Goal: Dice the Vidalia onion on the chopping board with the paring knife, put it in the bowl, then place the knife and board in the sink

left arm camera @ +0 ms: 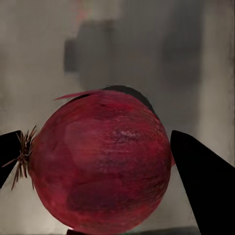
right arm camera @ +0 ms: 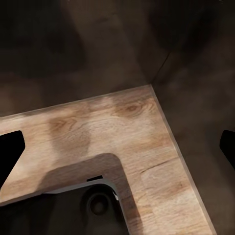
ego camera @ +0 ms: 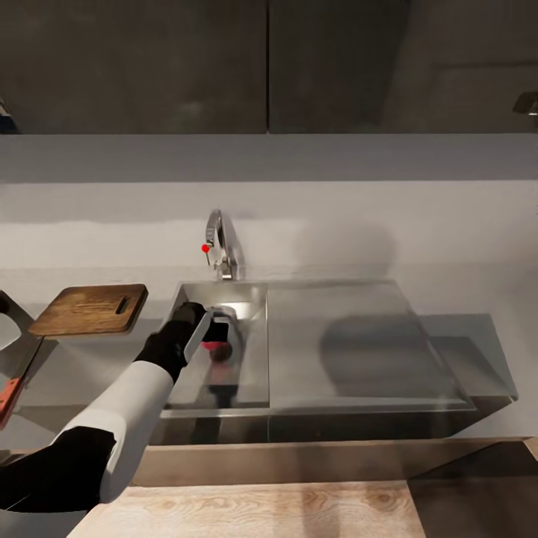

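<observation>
The Vidalia onion (ego camera: 217,350), a dark red ball with a dry root tuft, sits low in the basin of the sink (ego camera: 254,293). My left gripper (ego camera: 215,336) reaches down into the basin. In the left wrist view the onion (left arm camera: 100,164) lies between the two black fingers (left arm camera: 200,176), which press on both its sides. The chopping board (ego camera: 90,308) lies on the countertop (ego camera: 82,366) left of the sink. The paring knife (ego camera: 10,394) rests at the far left edge, red handle nearest me. A pale corner of the bowl (ego camera: 12,330) shows beside it. My right gripper (right arm camera: 117,152) hangs open over the floor.
A curved chrome tap (ego camera: 224,250) with a red knob stands behind the basin. The flat steel drainboard (ego camera: 359,344) stretches to the right. Dark wall cabinets (ego camera: 224,67) hang above. In the right wrist view I see wood flooring (right arm camera: 122,127) and part of my base (right arm camera: 73,205).
</observation>
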